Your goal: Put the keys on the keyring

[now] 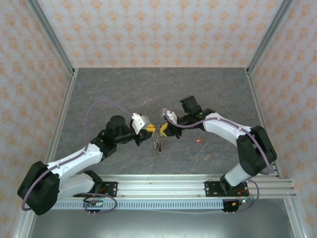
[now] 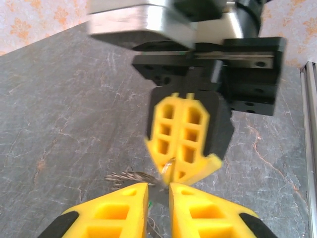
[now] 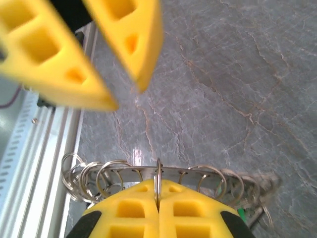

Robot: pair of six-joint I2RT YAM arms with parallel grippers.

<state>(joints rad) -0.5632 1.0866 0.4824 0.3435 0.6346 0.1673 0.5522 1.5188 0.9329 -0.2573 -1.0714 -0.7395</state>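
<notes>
Wall-edged grey table (image 1: 124, 89), keyring (image 1: 159, 145) central.

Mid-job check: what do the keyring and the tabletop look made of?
The keyring looks like bare metal wire, silvery-grey and shiny: it glints and coils in thin loops. The tabletop is dark grey, veined like stone, with a faint sheen; real stone or printed laminate, I cannot tell.

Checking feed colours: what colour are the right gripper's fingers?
Right gripper's blocky fingers: yellow, best in right wrist view.
</notes>
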